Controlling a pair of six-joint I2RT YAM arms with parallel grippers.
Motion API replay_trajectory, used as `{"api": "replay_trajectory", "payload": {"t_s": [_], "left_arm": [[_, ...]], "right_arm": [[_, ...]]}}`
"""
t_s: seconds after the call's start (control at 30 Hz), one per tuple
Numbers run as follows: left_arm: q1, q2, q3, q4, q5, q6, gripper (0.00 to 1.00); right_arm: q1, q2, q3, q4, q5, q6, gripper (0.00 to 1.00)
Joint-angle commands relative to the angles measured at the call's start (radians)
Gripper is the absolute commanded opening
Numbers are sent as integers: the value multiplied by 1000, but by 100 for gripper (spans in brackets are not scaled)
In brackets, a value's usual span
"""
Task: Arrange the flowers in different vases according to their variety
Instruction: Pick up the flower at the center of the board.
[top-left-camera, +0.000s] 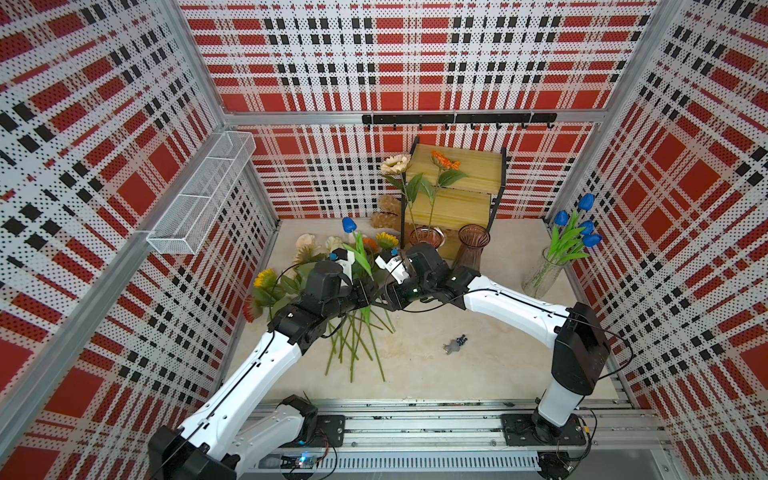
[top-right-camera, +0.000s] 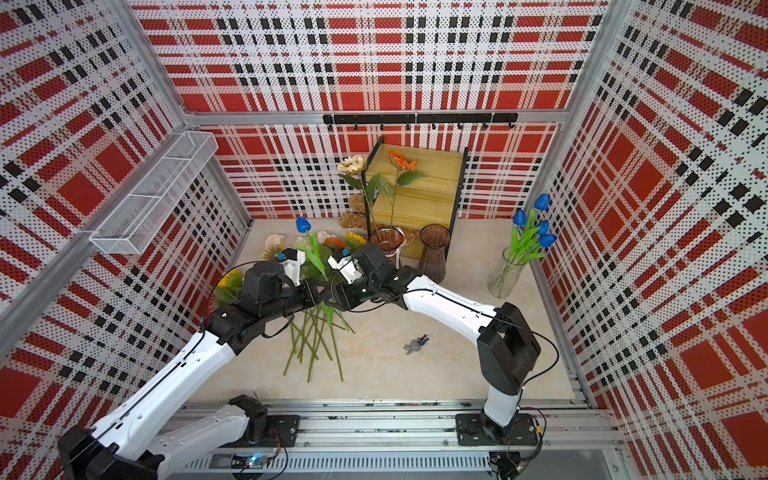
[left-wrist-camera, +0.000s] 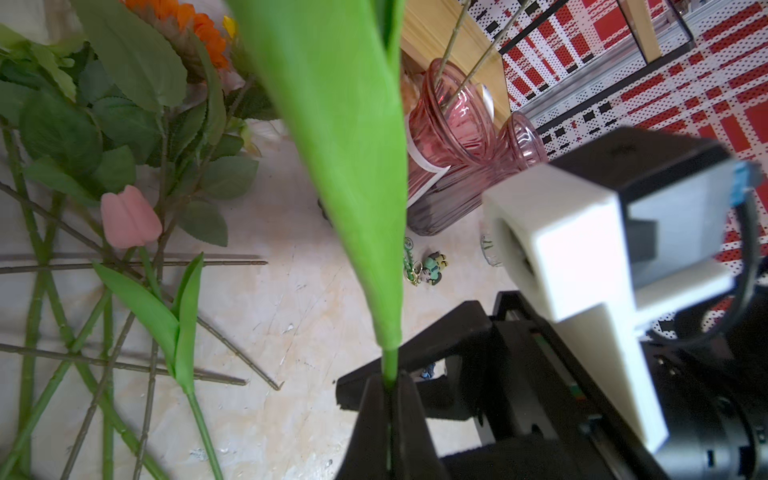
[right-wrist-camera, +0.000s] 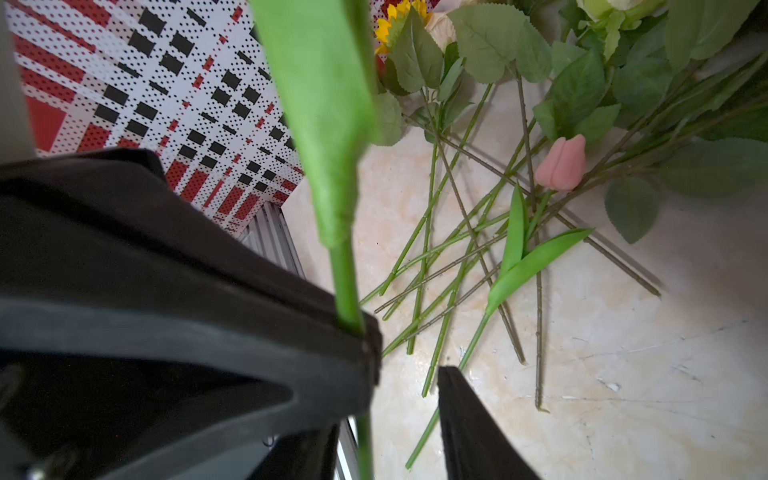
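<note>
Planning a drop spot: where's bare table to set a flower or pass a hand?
Bare: front table between the loose stems and the right arm, save a small keychain; also between brown vase and clear vase. Crowded: back left, the flower pile.

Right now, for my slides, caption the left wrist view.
Black left gripper shut on green leafy stem; pink tulip lies nearby.
</note>
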Motion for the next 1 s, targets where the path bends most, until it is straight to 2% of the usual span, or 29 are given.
{"api": "replay_trajectory", "payload": {"t_s": [0.0,0.03,0.1,0.13,0.17,0.2,0.3,0.5,0.7,0.97], "left_arm": [[-10,6,-5,35,9,-1,0],[-10,4,-6,36,9,-2,0],[-14,6,-6,39,9,-2,3],[-13,6,-6,39,8,-3,14],[-13,4,-6,39,3,-3,29],[-14,1,-6,38,-4,-3,39],[-10,-13,-9,18,-49,-9,52],[38,-32,-9,-124,-158,-24,54],[84,-50,-65,-165,-153,-34,52],[87,81,-207,-138,-74,-29,47]], "right_arm": [[5,1,28,26,-24,2,35],[5,2,30,26,-27,2,33],[5,1,29,23,-28,1,23],[5,1,29,20,-28,0,17],[5,2,30,18,-28,0,10],[5,2,29,14,-27,1,4],[5,-10,28,4,-3,5,0],[-3,-49,27,-56,159,-11,0],[-32,-83,37,-132,299,-22,0],[-97,-213,39,-216,483,-46,0]]}}
